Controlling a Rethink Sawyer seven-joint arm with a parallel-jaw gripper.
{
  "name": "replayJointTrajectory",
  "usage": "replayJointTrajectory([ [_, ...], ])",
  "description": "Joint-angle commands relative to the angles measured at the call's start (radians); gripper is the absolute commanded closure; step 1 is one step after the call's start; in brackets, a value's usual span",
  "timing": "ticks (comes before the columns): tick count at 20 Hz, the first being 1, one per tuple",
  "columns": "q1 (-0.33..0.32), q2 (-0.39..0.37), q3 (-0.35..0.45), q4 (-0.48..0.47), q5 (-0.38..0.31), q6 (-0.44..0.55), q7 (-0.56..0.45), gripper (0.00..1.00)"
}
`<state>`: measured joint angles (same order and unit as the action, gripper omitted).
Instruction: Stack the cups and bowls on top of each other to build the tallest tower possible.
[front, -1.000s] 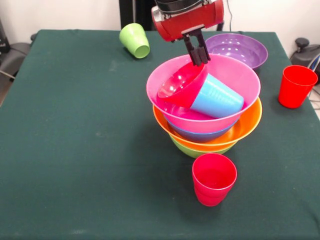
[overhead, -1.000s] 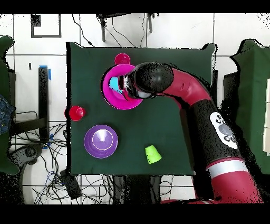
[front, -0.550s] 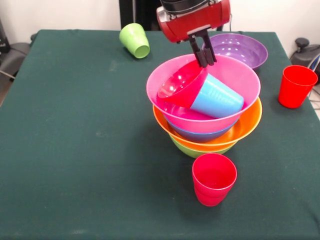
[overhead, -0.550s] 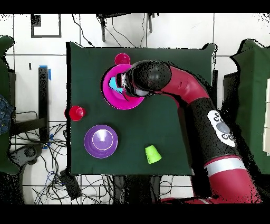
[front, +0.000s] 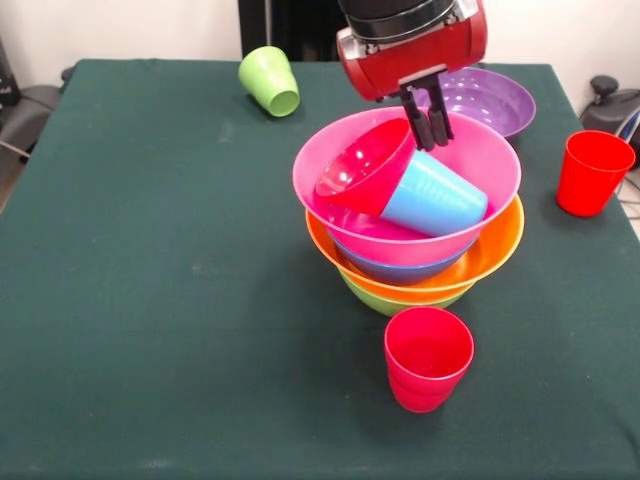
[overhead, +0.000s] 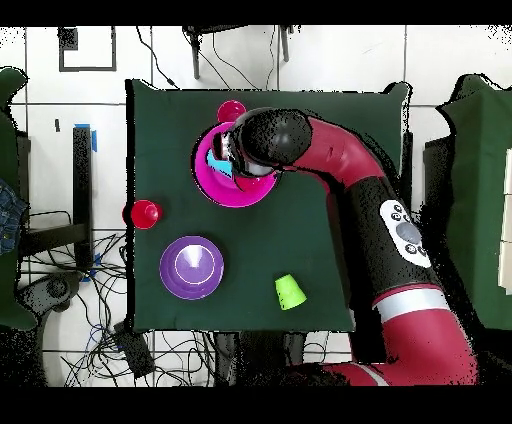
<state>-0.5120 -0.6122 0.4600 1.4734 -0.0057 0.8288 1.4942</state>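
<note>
Since a second ago the black gripper (front: 427, 122) moves level, fingers closed on nothing; the tilted small red plastic bowl (front: 362, 168) and sky blue cup (front: 433, 194) inside the big pink bowl (front: 470, 150) may slide.

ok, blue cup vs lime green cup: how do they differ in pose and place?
The blue cup lies tilted inside the pink bowl, leaning on the small red bowl. The lime green cup lies on its side on the bare table, apart from the tower. Both are tapered, handleless, and not upright.
</note>
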Motion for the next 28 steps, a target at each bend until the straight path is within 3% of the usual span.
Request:
replayJointTrajectory([
  [1, 0.031, 0.007, -0.097, -0.064, -0.090, 0.215, 0.068, 1.00],
  [6, 0.025, -0.022, -0.082, -0.093, -0.072, 0.291, 0.060, 1.00],
  [13, 0.005, -0.049, -0.055, -0.087, -0.030, 0.244, 0.073, 1.00],
  [22, -0.009, -0.027, -0.076, -0.017, -0.112, 0.060, 0.036, 1.00],
  [28, -0.015, -0.016, -0.102, 0.009, -0.168, 0.056, 0.013, 1.00],
])
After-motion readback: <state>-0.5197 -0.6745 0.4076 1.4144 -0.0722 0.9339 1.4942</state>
